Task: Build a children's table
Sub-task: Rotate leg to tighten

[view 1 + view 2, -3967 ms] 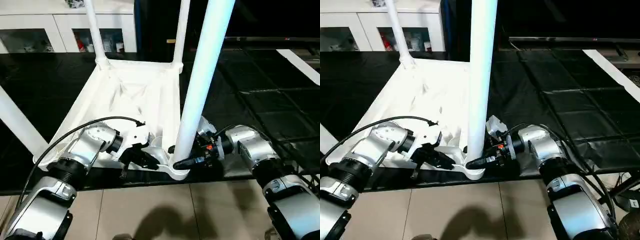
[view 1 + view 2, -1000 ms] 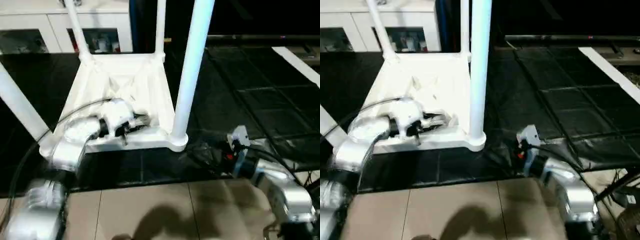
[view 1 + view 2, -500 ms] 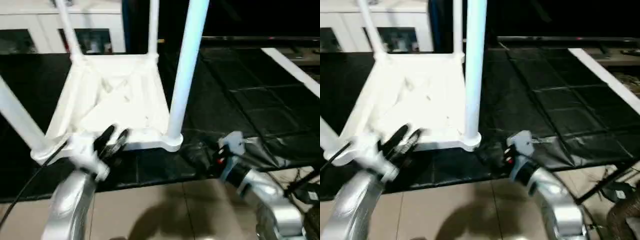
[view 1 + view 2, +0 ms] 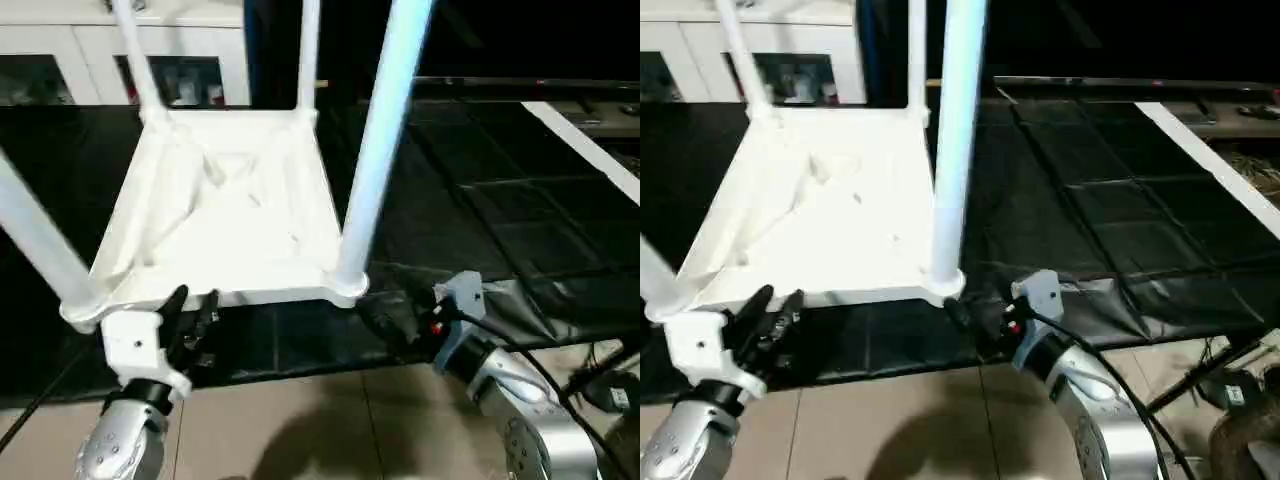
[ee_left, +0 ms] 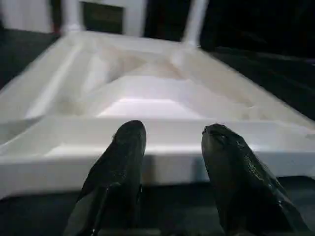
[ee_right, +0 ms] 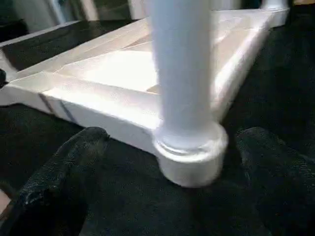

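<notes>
Checking leg seating: table top (image 4: 225, 215) inverted; nearest leg (image 4: 375, 150) socketed. Left gripper (image 5: 172, 147) part-open, right gripper (image 6: 167, 162) wide, both empty, just beside its near edge.

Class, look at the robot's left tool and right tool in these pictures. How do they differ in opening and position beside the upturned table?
The left tool stands partly open; the right tool is spread wide. The left tool faces the tabletop's near edge by the near left leg; the right tool sits beside the near right leg, its fingers flanking the corner socket. Neither holds anything.
</notes>
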Motion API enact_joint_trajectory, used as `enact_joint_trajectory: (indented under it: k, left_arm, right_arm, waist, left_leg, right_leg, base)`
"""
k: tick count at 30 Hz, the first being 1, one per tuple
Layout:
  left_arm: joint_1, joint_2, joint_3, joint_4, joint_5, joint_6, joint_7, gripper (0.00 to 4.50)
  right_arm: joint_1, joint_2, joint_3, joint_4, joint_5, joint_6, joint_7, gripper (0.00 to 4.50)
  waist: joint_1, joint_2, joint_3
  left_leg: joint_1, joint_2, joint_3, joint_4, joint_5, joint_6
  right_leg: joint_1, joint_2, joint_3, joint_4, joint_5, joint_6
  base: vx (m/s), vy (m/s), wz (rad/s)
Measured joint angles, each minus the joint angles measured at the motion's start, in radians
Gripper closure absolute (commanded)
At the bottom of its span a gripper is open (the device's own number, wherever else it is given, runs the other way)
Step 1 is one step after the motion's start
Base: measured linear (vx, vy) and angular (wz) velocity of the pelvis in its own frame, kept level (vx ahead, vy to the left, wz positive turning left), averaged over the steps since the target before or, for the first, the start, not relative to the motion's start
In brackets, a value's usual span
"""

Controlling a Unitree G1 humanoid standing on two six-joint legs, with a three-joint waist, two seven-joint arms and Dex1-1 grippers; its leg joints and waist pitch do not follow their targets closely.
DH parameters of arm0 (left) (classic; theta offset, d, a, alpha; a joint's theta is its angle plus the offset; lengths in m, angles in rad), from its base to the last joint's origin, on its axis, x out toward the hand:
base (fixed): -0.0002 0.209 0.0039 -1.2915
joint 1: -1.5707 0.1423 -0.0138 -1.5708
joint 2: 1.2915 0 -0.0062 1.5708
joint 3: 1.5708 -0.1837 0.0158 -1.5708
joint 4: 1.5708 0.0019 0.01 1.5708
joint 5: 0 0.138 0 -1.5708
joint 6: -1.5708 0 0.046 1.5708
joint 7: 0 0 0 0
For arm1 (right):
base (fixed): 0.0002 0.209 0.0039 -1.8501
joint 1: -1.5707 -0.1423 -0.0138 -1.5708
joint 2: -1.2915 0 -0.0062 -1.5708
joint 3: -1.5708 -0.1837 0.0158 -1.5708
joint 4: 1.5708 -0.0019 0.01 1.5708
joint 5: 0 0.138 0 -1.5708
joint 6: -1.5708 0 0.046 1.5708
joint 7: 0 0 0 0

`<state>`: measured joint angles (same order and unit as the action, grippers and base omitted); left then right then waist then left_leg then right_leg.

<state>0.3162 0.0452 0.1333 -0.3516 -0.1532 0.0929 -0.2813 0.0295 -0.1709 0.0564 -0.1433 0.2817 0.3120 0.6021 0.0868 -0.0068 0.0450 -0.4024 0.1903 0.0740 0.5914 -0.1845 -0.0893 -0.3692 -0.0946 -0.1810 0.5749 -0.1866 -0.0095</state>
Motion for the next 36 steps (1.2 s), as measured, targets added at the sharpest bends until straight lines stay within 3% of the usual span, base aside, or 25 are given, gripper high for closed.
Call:
enact_joint_trajectory:
  k: [1,2,3,5,7,9,12,17,26,36]
  left_arm:
    - [0.003,0.001,-0.001,0.000,0.000,-0.006,0.000,2.35]
    - [0.006,0.001,-0.003,-0.001,0.001,-0.011,0.000,2.35]
    - [0.013,0.001,-0.001,-0.001,0.002,-0.013,0.001,2.35]
    - [0.025,0.001,-0.007,-0.002,0.006,-0.015,0.002,2.35]
    - [0.025,0.003,-0.014,-0.004,0.012,-0.028,0.002,2.35]
    - [0.026,0.012,-0.027,-0.008,0.020,-0.055,0.001,2.35]
    - [0.031,0.020,-0.031,-0.009,0.021,-0.057,0.001,2.35]
    - [0.024,0.023,0.010,-0.008,0.025,-0.058,0.039,2.35]
    - [-0.019,0.027,0.146,-0.010,0.051,-0.110,0.171,1.63]
    - [-0.166,0.106,0.202,0.059,0.066,-0.091,0.219,0.85]
  right_arm:
    - [0.002,-0.005,0.003,0.000,0.004,0.000,0.015,0.00]
    - [0.003,-0.010,0.007,0.000,0.012,0.001,0.031,0.00]
    - [0.006,-0.012,0.009,-0.001,0.030,0.001,0.045,0.00]
    - [0.012,-0.031,0.011,-0.002,0.041,0.001,0.074,0.00]
    - [0.015,-0.052,0.011,-0.001,0.041,0.000,0.092,0.00]
    - [0.016,-0.071,0.011,0.000,0.041,-0.007,0.108,0.00]
    - [0.014,-0.072,0.011,0.003,0.040,-0.012,0.120,0.00]
    - [0.000,-0.073,0.019,0.011,0.048,-0.015,0.132,0.00]
    - [-0.062,-0.071,0.045,0.060,0.075,-0.039,0.215,0.00]
    - [-0.215,-0.011,0.080,0.208,0.045,-0.101,0.199,0.00]
  waist:
    - [0.002,0.004,0.003]
    - [0.008,0.005,0.004]
    - [0.014,0.004,0.004]
    - [0.017,0.004,0.005]
    - [0.021,-0.001,0.004]
    - [0.029,-0.002,0.002]
    - [0.026,-0.010,-0.004]
    - [0.009,-0.021,-0.009]
    - [-0.001,-0.032,-0.008]
    - [0.002,-0.041,-0.009]
  left_leg:
    - [-0.004,-0.002,-0.011,0.003,0.000,0.000]
    - [0.002,0.002,-0.007,0.003,0.000,0.000]
    - [0.007,0.015,0.015,0.001,0.000,0.000]
    - [0.020,0.020,0.049,-0.010,0.000,0.000]
    - [0.025,0.019,0.069,-0.017,0.002,0.003]
    - [0.031,0.017,0.080,-0.018,0.012,0.018]
    - [0.035,0.014,0.098,-0.016,0.014,0.026]
    - [0.037,0.009,0.101,-0.008,0.010,0.031]
    - [0.044,0.008,0.099,-0.017,0.010,0.030]
    - [0.045,0.005,0.098,-0.015,0.010,0.030]
  right_leg:
    - [0.007,0.000,-0.005,0.001,-0.004,0.001]
    - [0.008,0.004,0.005,0.002,-0.007,0.003]
    - [0.009,0.005,0.015,0.004,-0.009,0.005]
    - [0.012,0.004,0.038,0.005,-0.011,0.009]
    - [0.011,0.002,0.058,0.005,-0.011,0.013]
    - [0.012,-0.001,0.069,0.004,-0.011,0.018]
    - [0.011,-0.001,0.088,0.002,-0.011,0.022]
    - [0.005,0.005,0.113,0.003,-0.005,0.028]
    - [0.003,0.007,0.113,0.004,-0.003,0.033]
    - [0.002,0.006,0.115,0.003,-0.003,0.032]
  base:
    - [0.003,-0.012,0.50]
    - [0.003,-0.012,0.50]
    - [0.022,-0.028,0.31]
    - [0.000,0.000,0.00]
    - [0.000,0.000,0.00]
    - [0.000,0.000,0.00]
    - [-0.002,0.060,-0.10]
    - [0.006,0.023,-0.02]
    - [0.000,0.000,0.00]
    - [0.000,0.000,0.00]
